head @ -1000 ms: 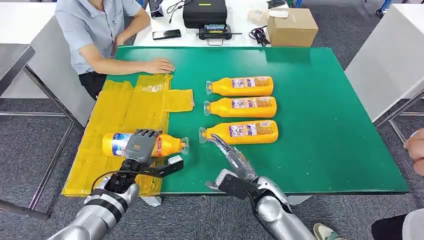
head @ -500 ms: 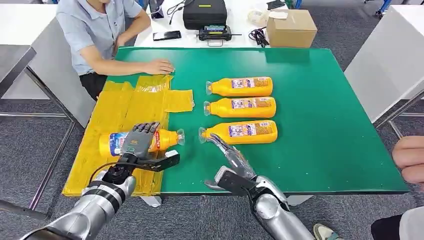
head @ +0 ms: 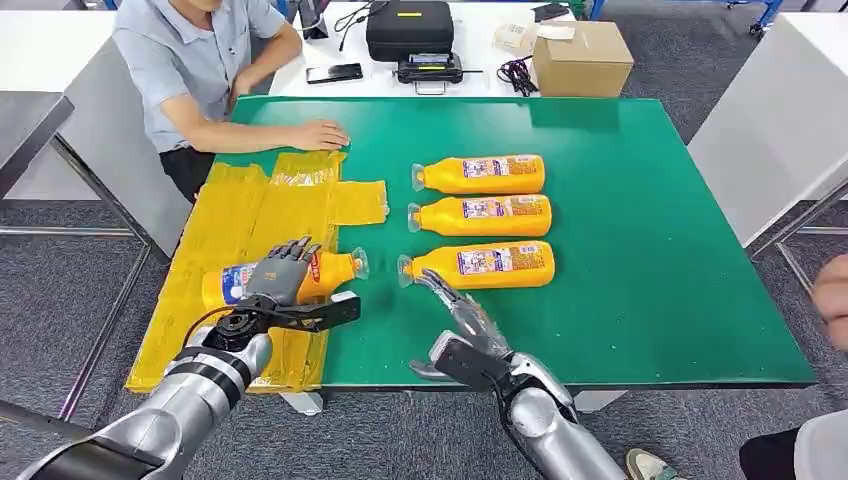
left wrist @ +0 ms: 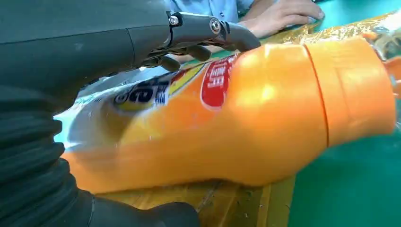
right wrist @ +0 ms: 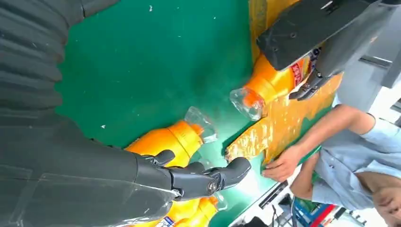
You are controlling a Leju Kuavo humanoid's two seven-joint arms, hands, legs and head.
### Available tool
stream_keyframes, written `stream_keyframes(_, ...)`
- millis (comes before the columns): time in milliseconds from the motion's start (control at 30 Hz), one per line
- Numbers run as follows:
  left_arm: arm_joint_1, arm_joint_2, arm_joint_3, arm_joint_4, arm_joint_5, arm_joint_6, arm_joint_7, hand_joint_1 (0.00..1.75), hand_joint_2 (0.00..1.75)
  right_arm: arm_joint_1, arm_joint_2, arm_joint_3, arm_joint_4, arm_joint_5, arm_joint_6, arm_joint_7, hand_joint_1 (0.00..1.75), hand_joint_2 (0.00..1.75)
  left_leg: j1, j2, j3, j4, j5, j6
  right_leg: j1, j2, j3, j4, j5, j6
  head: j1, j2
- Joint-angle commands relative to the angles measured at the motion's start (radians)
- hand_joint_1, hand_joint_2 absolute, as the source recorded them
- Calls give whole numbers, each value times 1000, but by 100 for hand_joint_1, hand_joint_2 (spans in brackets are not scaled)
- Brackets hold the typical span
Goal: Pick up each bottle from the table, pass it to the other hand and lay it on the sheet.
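Observation:
My left hand [head: 277, 276] is open over an orange bottle [head: 300, 279] lying sideways over the right side of the yellow sheet [head: 236, 225]; its clear cap points toward the green table. In the left wrist view the bottle [left wrist: 246, 113] sits close under the hand's fingers [left wrist: 208, 28], just above the sheet. Three more orange bottles lie in a column on the green table: far [head: 480, 174], middle [head: 482, 214], near [head: 484, 264]. My right hand [head: 462, 312] is open, fingers stretched toward the near bottle's cap [head: 406, 269], holding nothing. The right wrist view shows that near bottle [right wrist: 175, 142] by the hand.
A person in a blue shirt [head: 190, 60] sits at the far left with a hand [head: 318, 133] on the sheet's far edge. A cardboard box [head: 582, 55], black case [head: 408, 27] and phone [head: 333, 71] lie behind the green table [head: 650, 250]. Another person's hand [head: 832, 295] is at right.
My left hand has carried the bottle a little left and farther onto the sheet. My right hand has stayed put. The person's hand at the right edge has shifted.

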Motion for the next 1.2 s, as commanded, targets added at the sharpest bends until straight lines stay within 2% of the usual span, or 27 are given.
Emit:
stream_keyframes(33, 46, -4, -21, 61, 4, 14, -19, 0, 175, -33, 6, -17, 67, 14, 7, -2, 0, 175, 1, 4, 4, -2, -1, -2, 1, 3, 3, -2, 0, -2, 0, 0)
stream_keyframes(167, 60, -5, -29, 29, 9, 66, -34, 0, 175, -27, 2, -18, 58, 26, -3, -4, 0, 175, 0, 2, 3, -1, -1, -1, 0, 1, 2, -1, 0, -1, 0, 0)
stream_keyframes(200, 93, -18, -19, -29, 47, 194, -87, 0, 175, -2, 8, -44, 23, 40, -69, -20, 0, 175, 1, 3, 4, -2, -1, -2, 1, 3, 3, -2, 0, -2, 0, 0)
stream_keyframes(367, 107, -23, -29, -53, 44, 186, -76, 0, 175, 14, 1, -46, -13, 43, -70, -12, 0, 175, 0, 0, 1, 0, -1, -1, 0, 0, 0, -1, -1, -1, 0, 0)
stream_keyframes(433, 180, -36, -1, -180, 143, 303, -166, 0, 175, 45, 14, -84, -70, 144, -243, 1, 0, 175, 0, 1, 1, 0, -1, -2, 1, 1, 1, -1, -1, -2, 0, 0)
stream_keyframes(500, 329, -48, -8, -427, 204, 408, -246, 0, 175, 102, -7, -84, -181, 332, -435, 44, 0, 175, 0, 1, 2, -1, -2, -2, 1, 1, 2, -1, -1, -2, 0, 0)
stream_keyframes(533, 444, -90, 92, -692, 57, 408, -292, 0, 175, 119, -23, -85, -218, 431, -537, 59, 0, 175, 0, 1, 2, -1, -2, -2, 0, 0, 1, -1, -2, -2, 0, 0)
stream_keyframes(567, 497, -127, 136, -786, 43, 408, -335, 0, 175, 131, -33, -90, -231, 506, -593, 85, 0, 175, -1, 0, 0, 0, -2, -1, 0, -1, 0, 0, -3, -2, 0, 0)
stream_keyframes(600, 571, -253, 284, -931, 99, 408, -540, 0, 175, 156, -50, -96, -247, 624, -666, 154, 0, 175, -1, -1, -3, 0, -1, 0, -1, -1, -3, 0, -2, -1, 0, 0)
stream_keyframes(633, 599, -256, 290, -1009, 100, 408, -564, 0, 175, 165, -59, -107, -244, 652, -686, 180, 0, 175, 0, -1, -3, 2, -4, -1, 0, -2, -2, 0, -4, -1, 0, 0)
stream_keyframes(667, 617, -256, 282, -1090, 122, 408, -593, 0, 175, 162, -70, -116, -231, 700, -700, 208, 0, 175, 0, -3, -5, 3, -4, 0, 0, -4, -4, 0, -4, 0, 0, 0)
stream_keyframes(700, 622, -256, 281, -1117, 144, 408, -602, 0, 175, 157, -78, -118, -223, 710, -705, 211, 0, 175, 0, 0, -6, 2, -3, -1, 0, -1, -7, 0, -2, 0, 0, 0)
stream_keyframes(867, 622, -256, 281, -1117, 144, 408, -602, 0, 175, 157, -78, -118, -223, 710, -705, 211, 0, 175, -1, 6, -5, 2, -7, -1, 0, 4, -6, -1, -2, -2, 0, 0)
stream_keyframes(933, 609, -256, 310, -1163, 199, 408, -652, 0, 175, 130, -84, -133, -183, 796, -724, 255, 0, 175, 0, 3, -5, 2, -7, -1, 0, 1, -6, -1, -2, -3, -1, 0)
stream_keyframes(967, 612, -256, 324, -1235, 248, 408, -701, 0, 175, 108, -102, -139, -155, 863, -696, 308, 0, 175, 0, 3, -7, 2, -6, 0, 0, 1, -8, -1, -1, -2, 0, 0)
stream_keyframes(1067, 610, -256, 329, -1293, 337, 408, -755, 0, 175, 22, -138, -133, -73, 824, -658, 294, 0, 175, 1, 6, -7, 3, -5, 0, 2, 5, -8, -1, -1, -2, 0, 0)
stream_keyframes(1167, 624, -256, 305, -1294, 432, 408, -787, 0, 175, -26, -155, -152, 18, 907, -580, 407, 0, 175, 0, 5, -6, 0, -4, 1, 1, 4, -7, -2, 0, -1, -1, 0)
stream_keyframes(1200, 650, -256, 221, -1221, 498, 408, -732, 0, 175, -76, -175, -141, 122, 980, -510, 493, 0, 175, 1, 4, -5, 1, -4, 1, 1, 3, -5, -3, 0, -1, 0, 0)
